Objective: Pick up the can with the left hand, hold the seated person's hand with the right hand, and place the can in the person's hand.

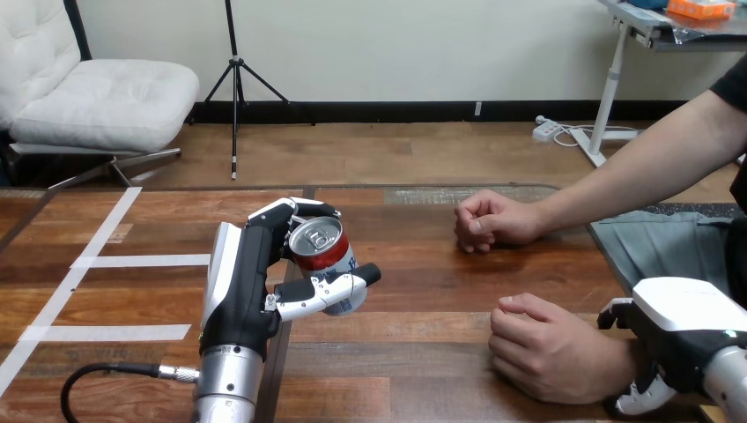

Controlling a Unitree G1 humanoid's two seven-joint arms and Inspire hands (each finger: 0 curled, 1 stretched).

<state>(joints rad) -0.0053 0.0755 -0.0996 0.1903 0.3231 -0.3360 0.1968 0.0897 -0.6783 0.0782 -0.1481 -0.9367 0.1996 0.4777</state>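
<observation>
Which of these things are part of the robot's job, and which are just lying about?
In the job: can in the left hand; right hand beside the person's nearer hand.
Just there: white tape strips on the table; the person's farther hand, resting.

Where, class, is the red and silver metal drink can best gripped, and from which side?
Grip the red and silver metal can round its curved side, coming from its left: the robot's left hand wraps it so, thumb across the front, top clear.
</observation>
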